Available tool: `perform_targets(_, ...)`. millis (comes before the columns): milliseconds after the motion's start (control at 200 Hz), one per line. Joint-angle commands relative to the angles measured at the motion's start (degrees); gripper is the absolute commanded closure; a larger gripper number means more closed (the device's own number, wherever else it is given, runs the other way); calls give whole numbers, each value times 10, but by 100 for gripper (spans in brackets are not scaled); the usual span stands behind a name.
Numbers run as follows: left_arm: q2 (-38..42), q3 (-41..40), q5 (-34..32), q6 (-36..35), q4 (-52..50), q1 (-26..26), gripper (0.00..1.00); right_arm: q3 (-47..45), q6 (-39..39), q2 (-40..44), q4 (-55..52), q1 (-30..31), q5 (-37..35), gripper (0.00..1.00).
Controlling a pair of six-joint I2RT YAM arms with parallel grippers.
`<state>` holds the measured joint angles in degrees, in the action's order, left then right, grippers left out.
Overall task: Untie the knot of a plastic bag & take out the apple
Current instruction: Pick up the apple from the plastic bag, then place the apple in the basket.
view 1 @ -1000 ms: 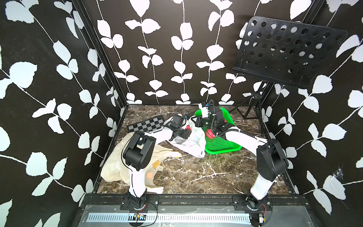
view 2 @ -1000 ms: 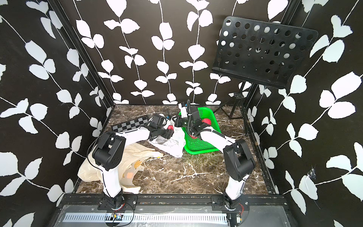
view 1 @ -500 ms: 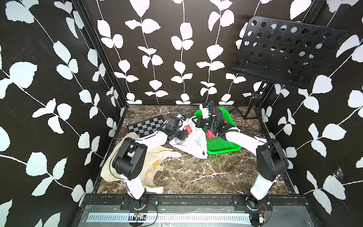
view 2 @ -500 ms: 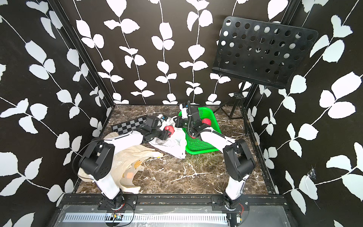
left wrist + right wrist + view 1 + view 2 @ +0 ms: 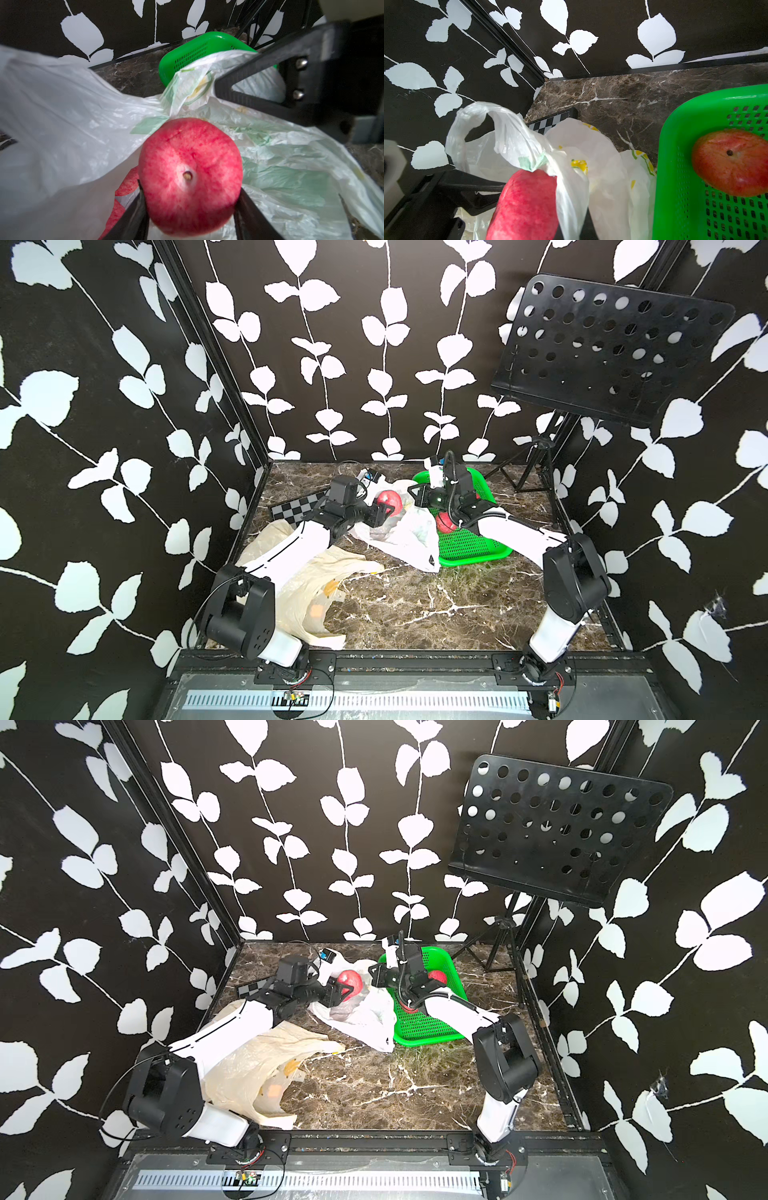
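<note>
**A:** Two worries?

**B:** One, mainly. The left fingers clamp the apple by its sides, raised just over the mouth of the plastic bag. Film drapes against its top, so lifting could drag the bag or roll the fruit loose.

**A:** And the right fingers?

**B:** Pinched shut on the bag's edge, beside the green basket.

**A:** Versus a second ago?

**B:** The left fingers stood wider then, and the apple sat lower.
</note>
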<state>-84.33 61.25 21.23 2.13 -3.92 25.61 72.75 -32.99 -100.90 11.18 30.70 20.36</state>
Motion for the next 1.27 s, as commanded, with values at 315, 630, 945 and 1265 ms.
perform_targets(315, 70, 109, -46, 43, -68, -2, 53, -69, -9, 35, 50, -1, 13, 99)
perform_targets(630, -139, 317, 15, 69, -75, 16, 54, -185, -33, 77, 171, 40, -26, 99)
perform_targets(945, -405, 589, 78, 64, -188, 64, 51, -200, -30, 87, 185, 58, -62, 99)
perform_targets(1265, -487, 674, 115, 70, -239, 64, 28, -194, -23, 88, 171, 58, -65, 99)
